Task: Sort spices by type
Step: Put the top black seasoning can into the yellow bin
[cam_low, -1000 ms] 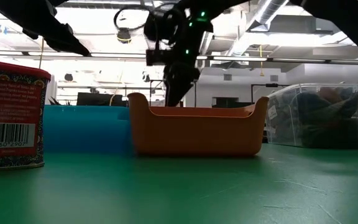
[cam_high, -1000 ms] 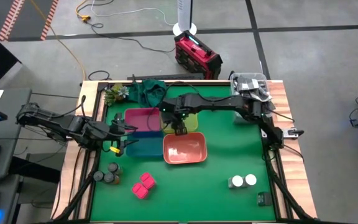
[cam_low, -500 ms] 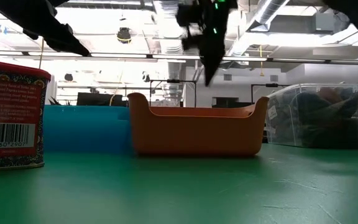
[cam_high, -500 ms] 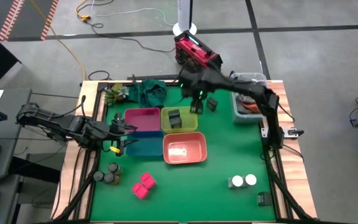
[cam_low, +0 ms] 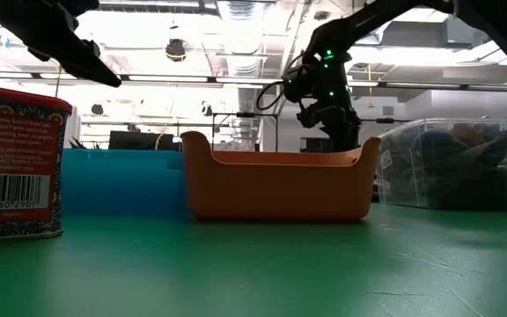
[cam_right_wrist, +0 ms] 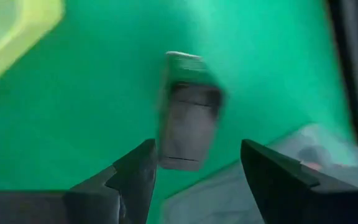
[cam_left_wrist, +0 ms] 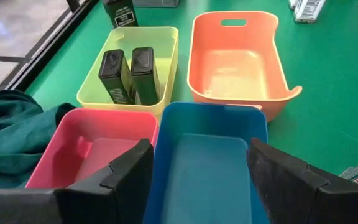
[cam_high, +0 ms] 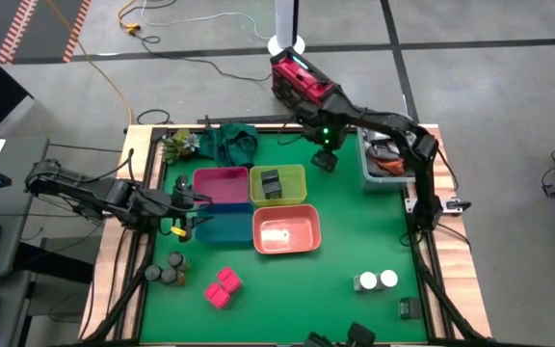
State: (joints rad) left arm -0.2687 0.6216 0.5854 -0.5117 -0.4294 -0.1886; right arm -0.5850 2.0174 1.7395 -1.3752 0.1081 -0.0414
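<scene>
My right gripper point(cam_high: 326, 145) point(cam_right_wrist: 196, 149) is open and hovers over a dark grey square jar point(cam_high: 326, 161) point(cam_right_wrist: 188, 127), which sits on the green mat beside the clear tub. It touches nothing. Two more dark square jars point(cam_left_wrist: 132, 74) are in the yellow bin point(cam_high: 297, 173). Grey round jars point(cam_high: 167, 271), pink square packets point(cam_high: 223, 286) and white-topped round jars point(cam_high: 377, 280) rest on the mat near its near edge. My left gripper point(cam_high: 193, 214) point(cam_left_wrist: 197, 162) waits open above the blue bin point(cam_left_wrist: 210, 155).
The pink bin point(cam_high: 222, 185), blue bin point(cam_high: 222, 228) and orange bin point(cam_high: 285, 229) hold no jars. The clear tub of clutter point(cam_high: 388, 154) is at the far right corner, green cloth point(cam_high: 229, 140) at the far edge. A red barcoded tin point(cam_low: 16, 163) stands close to the low camera.
My right gripper has risen from the yellow bin and swung toward the table's far right, then come down over the lone dark jar beside the clear tub. With the arm gone, the dark jars in the yellow bin have come into view.
</scene>
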